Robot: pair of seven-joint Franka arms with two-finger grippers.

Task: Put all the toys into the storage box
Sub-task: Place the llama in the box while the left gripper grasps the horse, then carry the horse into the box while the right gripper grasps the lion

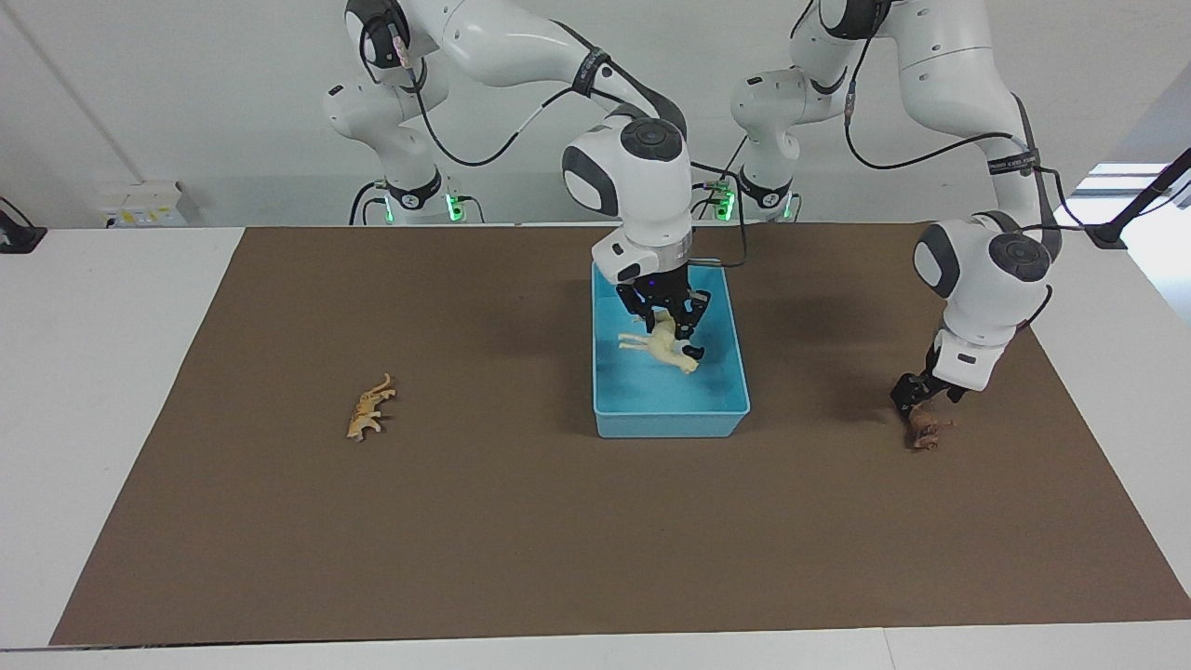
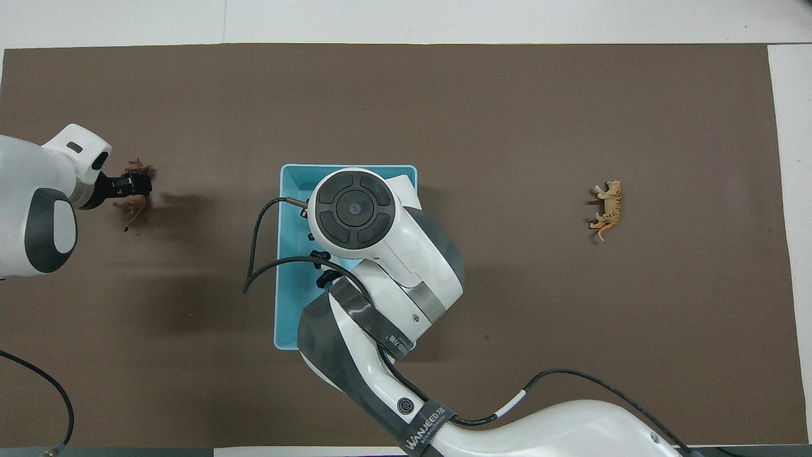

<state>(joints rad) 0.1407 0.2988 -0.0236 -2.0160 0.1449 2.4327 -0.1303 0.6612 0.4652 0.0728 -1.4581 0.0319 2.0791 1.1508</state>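
So from the facing camera: my right claw (image 1: 662, 321) is over the storage box (image 1: 668, 409), opening to let go of the cream long-necked toy (image 1: 659, 346), which hangs above the blue floor with its body lying across the box's width. Straight down is the only way it needs to go. My left claw (image 1: 916, 395) is low at the left arm's end of the tabletop (image 1: 521, 521), right at the dark brown toy (image 1: 926, 430); can't tell if it's gripping. The spotted cat (image 1: 370, 407) lies alone toward the right arm's end.

From overhead: my right arm covers most of the box (image 2: 285, 254). My left claw (image 2: 130, 184) sits on the brown toy (image 2: 132, 204). The cat (image 2: 608, 209) is well apart from both.
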